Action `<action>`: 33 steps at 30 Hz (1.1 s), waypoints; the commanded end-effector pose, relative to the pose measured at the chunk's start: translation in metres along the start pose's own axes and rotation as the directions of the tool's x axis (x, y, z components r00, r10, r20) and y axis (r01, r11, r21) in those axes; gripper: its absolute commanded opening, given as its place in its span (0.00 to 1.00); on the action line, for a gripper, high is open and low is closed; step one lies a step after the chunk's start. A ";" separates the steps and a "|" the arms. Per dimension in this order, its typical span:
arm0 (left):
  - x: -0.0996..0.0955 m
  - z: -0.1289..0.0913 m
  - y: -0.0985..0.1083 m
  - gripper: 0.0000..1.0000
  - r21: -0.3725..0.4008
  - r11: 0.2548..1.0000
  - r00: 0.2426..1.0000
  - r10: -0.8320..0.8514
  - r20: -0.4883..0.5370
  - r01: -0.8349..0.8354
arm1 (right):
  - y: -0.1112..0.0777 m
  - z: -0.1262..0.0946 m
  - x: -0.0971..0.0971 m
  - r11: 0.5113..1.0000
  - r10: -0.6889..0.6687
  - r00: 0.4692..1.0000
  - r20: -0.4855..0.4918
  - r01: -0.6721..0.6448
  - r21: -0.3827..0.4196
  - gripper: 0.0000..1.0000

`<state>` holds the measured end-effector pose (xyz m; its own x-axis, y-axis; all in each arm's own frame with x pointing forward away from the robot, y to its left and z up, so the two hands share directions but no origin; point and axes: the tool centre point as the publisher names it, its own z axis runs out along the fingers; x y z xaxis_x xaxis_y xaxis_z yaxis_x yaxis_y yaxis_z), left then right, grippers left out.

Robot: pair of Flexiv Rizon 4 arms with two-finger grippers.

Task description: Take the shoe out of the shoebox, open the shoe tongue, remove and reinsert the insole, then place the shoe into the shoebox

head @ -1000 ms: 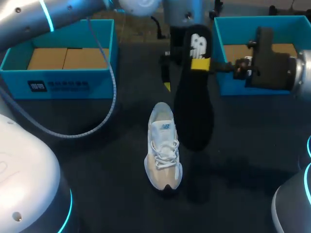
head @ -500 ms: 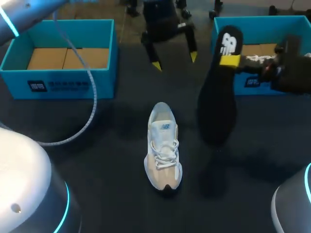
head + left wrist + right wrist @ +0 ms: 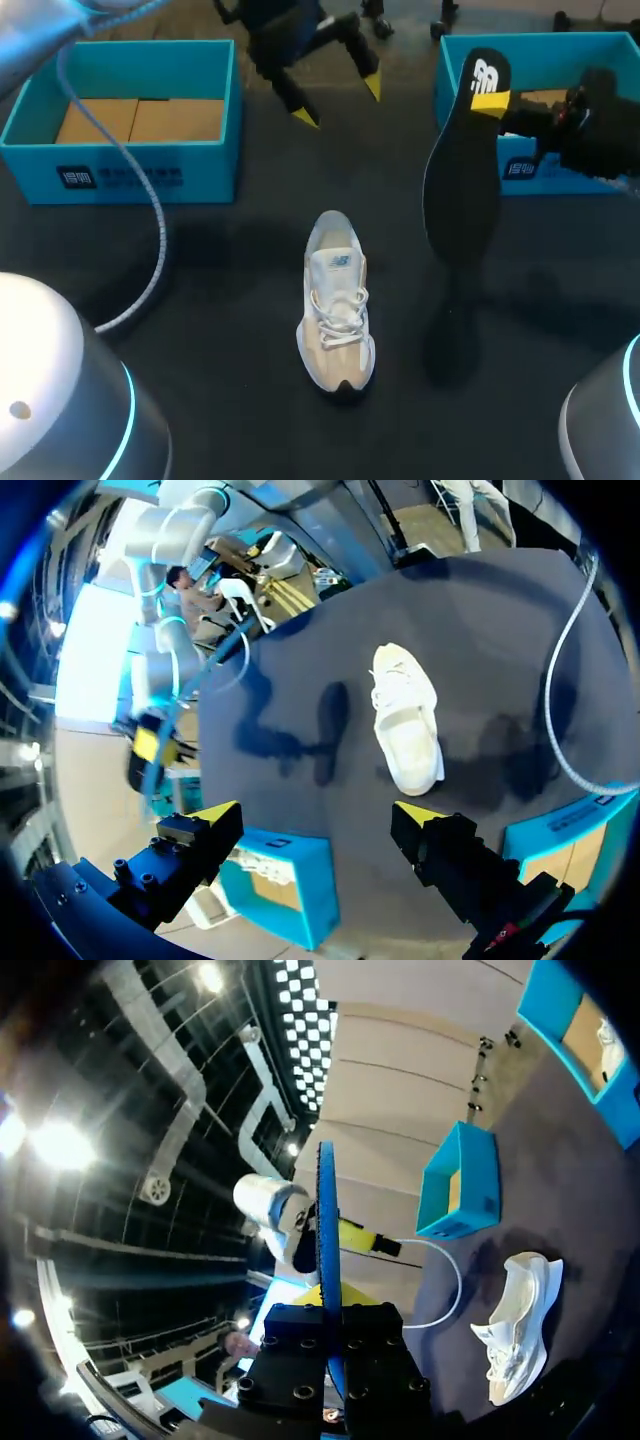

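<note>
The white-logoed insole (image 3: 462,200), pinched in the right gripper (image 3: 490,101), has swung rightward; left gripper (image 3: 338,103) gapes wide.

desk (image 3: 220,330): dark, matte | middle: white shoe (image 3: 337,300) upright on its sole, toe towards near edge | far left: blue shoebox (image 3: 130,172) | far right: second blue shoebox (image 3: 545,48)

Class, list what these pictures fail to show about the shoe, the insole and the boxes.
- Head view: the shoe's inside, too small to make out.
- Head view: most of the right box's contents, behind the insole and the right gripper.
- Right wrist view: the insole's faces, seen only edge-on.
</note>
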<state>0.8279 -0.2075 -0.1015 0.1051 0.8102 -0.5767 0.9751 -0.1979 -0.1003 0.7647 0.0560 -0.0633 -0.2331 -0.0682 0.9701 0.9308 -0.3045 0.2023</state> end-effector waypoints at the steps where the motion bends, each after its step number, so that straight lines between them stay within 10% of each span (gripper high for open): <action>1: 0.008 -0.009 -0.013 1.00 -0.029 0.999 0.953 0.025 0.301 -0.017 | 0.026 0.011 -0.012 0.993 0.037 0.999 -0.010 -0.036 0.113 0.00; 33: 0.014 -0.033 -0.020 1.00 -0.040 0.997 0.880 0.078 0.468 -0.068 | 0.050 0.008 -0.017 0.983 0.117 0.993 0.014 -0.118 0.137 0.00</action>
<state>0.8221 -0.1788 -0.0775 0.0595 0.5000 -0.8640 0.9661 -0.2465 -0.0762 0.8171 0.0494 -0.0689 -0.1186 -0.0909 0.9888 0.9816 -0.1606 0.1030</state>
